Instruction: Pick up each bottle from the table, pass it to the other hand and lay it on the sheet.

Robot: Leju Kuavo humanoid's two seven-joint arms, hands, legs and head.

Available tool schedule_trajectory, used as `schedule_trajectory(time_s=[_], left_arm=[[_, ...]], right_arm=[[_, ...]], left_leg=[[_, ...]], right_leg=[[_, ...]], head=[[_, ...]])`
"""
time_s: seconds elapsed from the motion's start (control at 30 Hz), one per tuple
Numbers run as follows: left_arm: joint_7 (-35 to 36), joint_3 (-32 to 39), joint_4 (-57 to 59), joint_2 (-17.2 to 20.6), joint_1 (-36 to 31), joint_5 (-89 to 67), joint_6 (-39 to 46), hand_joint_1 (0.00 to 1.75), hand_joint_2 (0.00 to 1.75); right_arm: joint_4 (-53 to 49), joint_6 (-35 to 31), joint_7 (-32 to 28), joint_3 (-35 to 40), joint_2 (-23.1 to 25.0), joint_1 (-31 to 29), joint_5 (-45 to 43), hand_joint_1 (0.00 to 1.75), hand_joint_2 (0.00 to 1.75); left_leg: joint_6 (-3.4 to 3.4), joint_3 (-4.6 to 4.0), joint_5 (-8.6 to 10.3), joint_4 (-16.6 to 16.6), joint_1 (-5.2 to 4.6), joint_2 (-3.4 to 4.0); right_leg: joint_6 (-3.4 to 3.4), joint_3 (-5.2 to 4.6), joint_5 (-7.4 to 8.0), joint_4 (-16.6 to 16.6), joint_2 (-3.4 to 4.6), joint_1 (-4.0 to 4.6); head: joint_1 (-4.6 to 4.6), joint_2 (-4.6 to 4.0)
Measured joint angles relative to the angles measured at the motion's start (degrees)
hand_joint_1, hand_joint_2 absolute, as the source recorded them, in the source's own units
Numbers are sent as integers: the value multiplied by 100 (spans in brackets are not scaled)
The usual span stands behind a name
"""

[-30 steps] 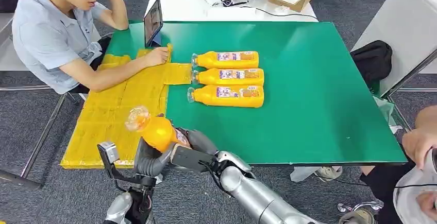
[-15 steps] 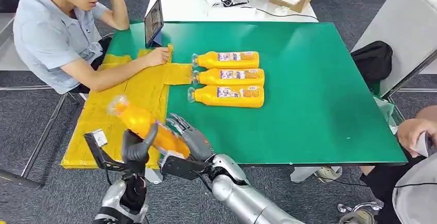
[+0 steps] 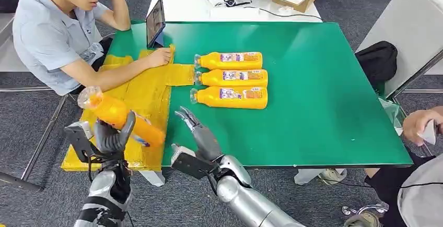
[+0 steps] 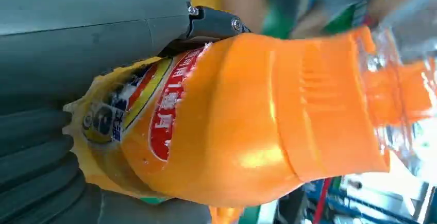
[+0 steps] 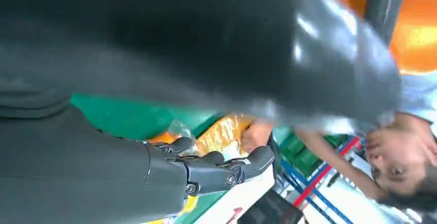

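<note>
Orange juice bottle [image 3: 117,115] hangs tilted over the yellow sheet [image 3: 137,94], gripped by my left hand [image 3: 112,137]; right hand [image 3: 197,133] spread, empty. Released from this height, I reckon it rolls off the sheet.

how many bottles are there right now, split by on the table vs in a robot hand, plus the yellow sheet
bottles lying on the green table: 3 (far, middle, near)
bottle held in the left hand: 1
bottles in the right hand: 0
yellow sheet: 1
total: 4 bottles, 1 sheet
</note>
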Motion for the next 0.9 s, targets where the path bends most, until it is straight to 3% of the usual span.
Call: schedule_trajectory(time_s=[0.13, 0.37, 0.7, 0.9], left_arm=[[-72, -59, 0, 81, -190, -1156, 539, 175, 175], [186, -337, 186, 219, -616, -2857, 726, 175, 175], [1393, -1003, 2473, 527, -2004, -5578, 875, 175, 175], [1781, -1305, 3513, 619, -2385, -6122, 648, 175, 175]], right_arm=[[-188, -96, -125, -86, 2, 110, 2, 0, 0], [-582, -188, -269, -215, -2, 278, 2, 0, 0], [-1032, 155, -223, -298, -70, 516, 48, 0, 0], [-1130, 258, -210, -300, -107, 599, 52, 0, 0]], left_leg=[[0, -2, 0, 0, 0, -1], [0, -4, 1, 1, 0, -5], [-2, -2, 7, 2, 0, 1], [-3, -6, 6, 1, 0, 2]], right_leg=[[0, -1, 0, 0, 0, 0], [0, -4, 0, -1, -3, 0], [1, -5, 4, 3, 1, 0], [1, -7, 2, 3, 1, 0]], head=[[0, 0], [-2, 0], [-2, 0], [-2, 0]])
